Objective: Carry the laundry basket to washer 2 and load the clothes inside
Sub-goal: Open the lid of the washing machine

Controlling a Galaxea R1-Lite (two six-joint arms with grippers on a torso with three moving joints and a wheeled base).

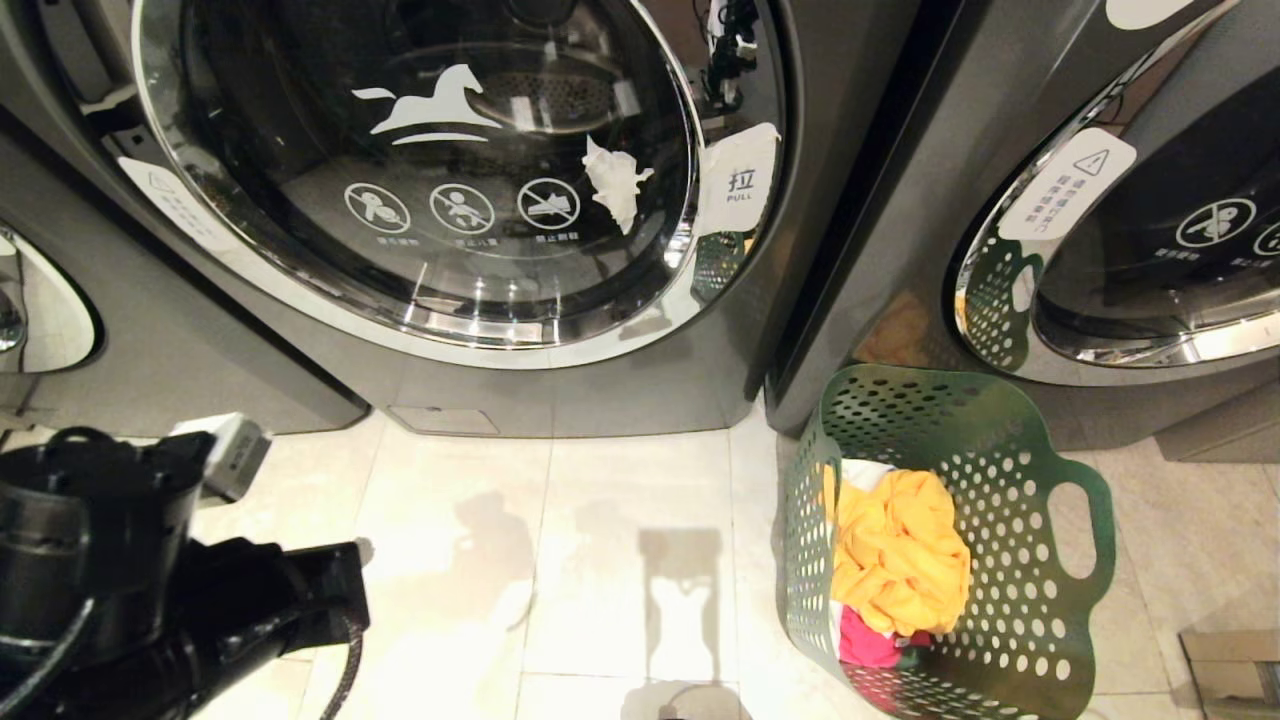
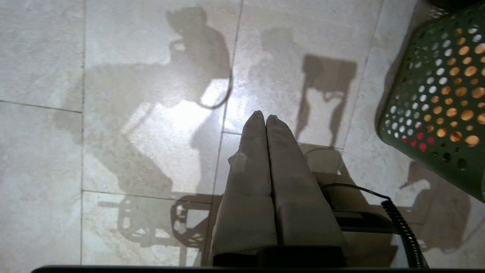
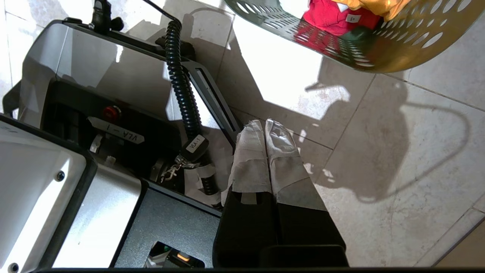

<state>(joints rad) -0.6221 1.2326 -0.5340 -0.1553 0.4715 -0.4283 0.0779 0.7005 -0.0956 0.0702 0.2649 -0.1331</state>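
The dark green laundry basket [image 1: 1000, 560] stands on the floor at the right, before the gap between two machines. In it lie the clothes: a mustard-yellow garment [image 1: 900, 550] on top, a white one [image 1: 865, 472] and a pink-red one [image 1: 865, 645]. A dark grey washer [image 1: 560, 390] with a white horse logo fills the upper middle, its round door [image 1: 420, 170] closed; no number shows on it. My left gripper [image 2: 265, 117] is shut and empty above the tiles, left of the basket [image 2: 435, 106]. My right gripper [image 3: 265, 123] is shut and empty beside my base, short of the basket [image 3: 341, 49].
A second grey machine [image 1: 900, 200] stands at the right, another [image 1: 150, 330] at the left edge. A white PULL tag [image 1: 738, 180] sits by the door's right rim. My left arm [image 1: 150, 580] fills the lower left. My base [image 3: 94, 113] lies beside the right gripper. A cardboard box [image 1: 1235, 670] sits at the lower right.
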